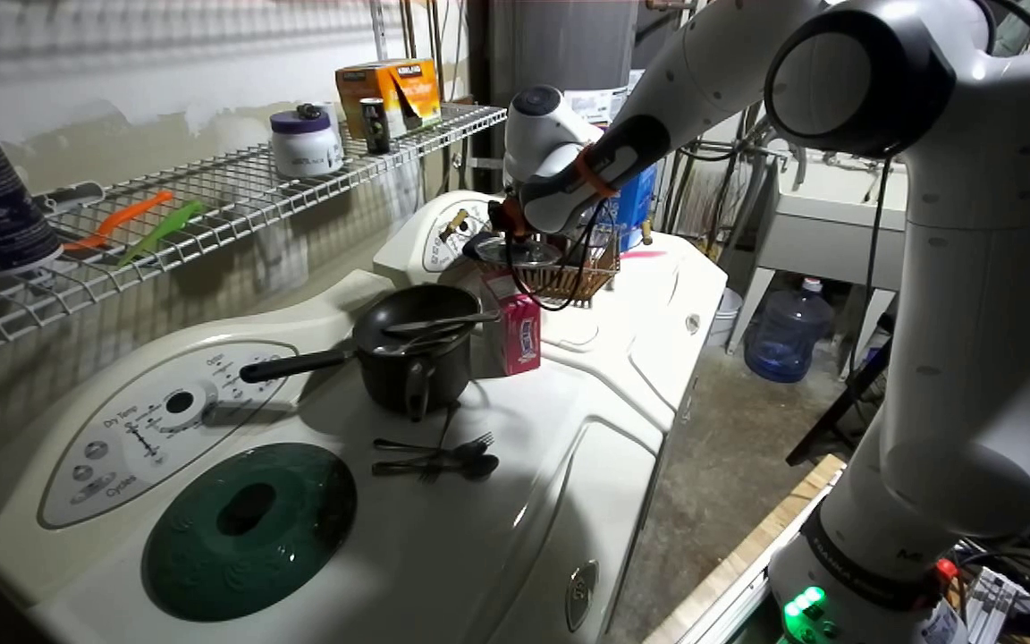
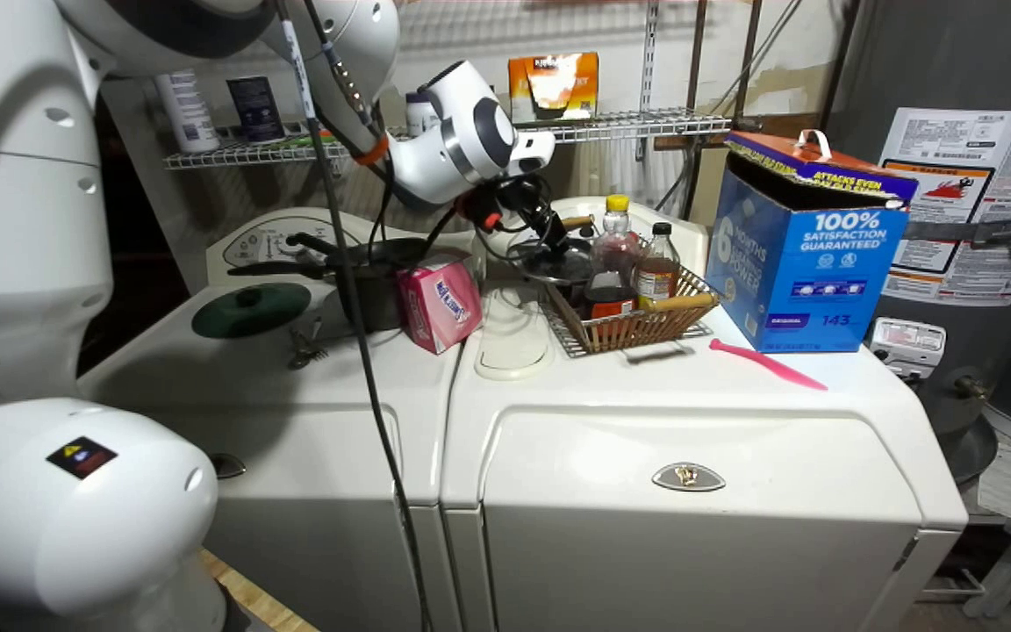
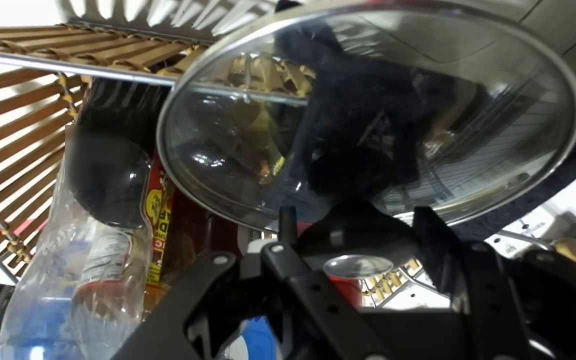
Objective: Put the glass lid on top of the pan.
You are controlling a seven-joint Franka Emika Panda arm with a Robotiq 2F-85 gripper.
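Glass lid [image 3: 368, 115]: just beyond the fingertips of the gripper [image 3: 355, 216], over the end of the basket [image 2: 637, 330] nearer the pan [image 1: 412, 304]; contact with the basket cannot be told.
Gripper: fingers parted by the width of the lid's black knob [image 3: 358, 240], gripping it; resolved best in the wrist view.
Pink box [image 1: 522, 335]: standing between basket and pan.
Pot [image 1: 385, 380]: dark, beneath the pan.
Utensils [image 1: 457, 320]: across the pan's mouth, distinct in an exterior view.
Bottles [image 2: 617, 254]: in the basket, seen in an exterior view and the wrist view.
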